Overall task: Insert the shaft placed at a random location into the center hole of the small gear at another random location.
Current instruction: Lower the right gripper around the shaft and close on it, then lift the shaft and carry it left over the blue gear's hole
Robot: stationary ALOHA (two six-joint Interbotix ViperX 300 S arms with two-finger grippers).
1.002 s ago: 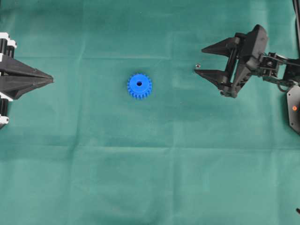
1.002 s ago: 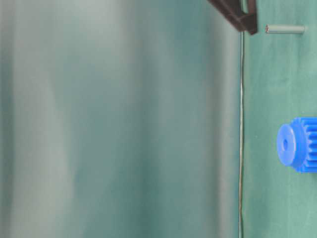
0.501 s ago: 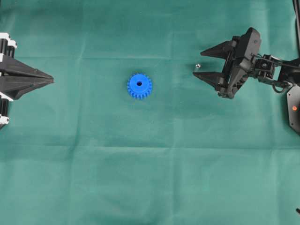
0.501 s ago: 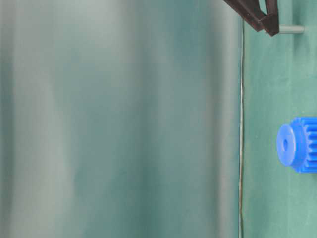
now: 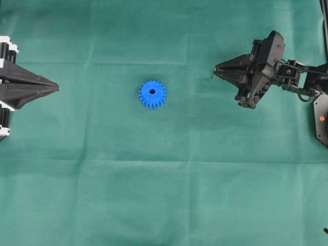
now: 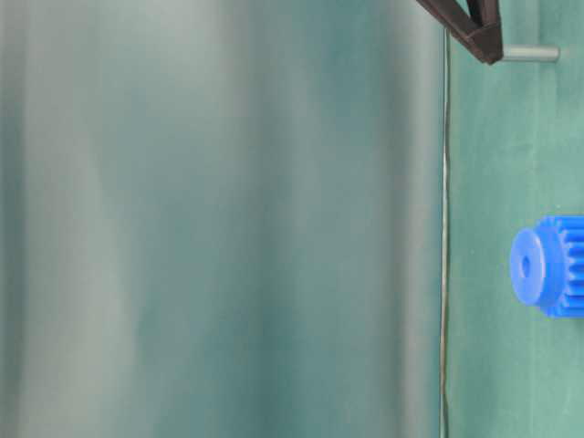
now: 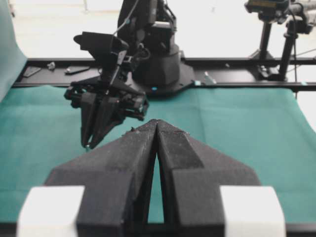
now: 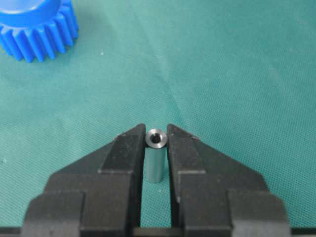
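The shaft (image 8: 155, 160), a short silver-grey pin, stands upright on the green cloth with my right gripper (image 8: 156, 131) shut on it, a fingertip pressing each side. The table-level view shows the shaft (image 6: 534, 54) poking out below the dark fingertips (image 6: 484, 38). From overhead the right gripper (image 5: 217, 70) hides only part of the pin. The small gear (image 5: 152, 94), bright blue, lies flat mid-table to the left of that gripper, its center hole (image 5: 152, 91) facing up; the same gear (image 8: 37, 27) sits in the right wrist view's top-left corner. My left gripper (image 5: 56, 88) rests shut and empty at the left edge.
Green cloth (image 5: 169, 179) covers the whole table, with a crease line running across it. The right arm's base and a black mount (image 5: 321, 119) sit at the right edge. In the left wrist view the right gripper (image 7: 89, 144) stands across the cloth.
The right jaws, wide open on either side of the shaft a second ago, have closed onto it. The gear and the left gripper have not moved.
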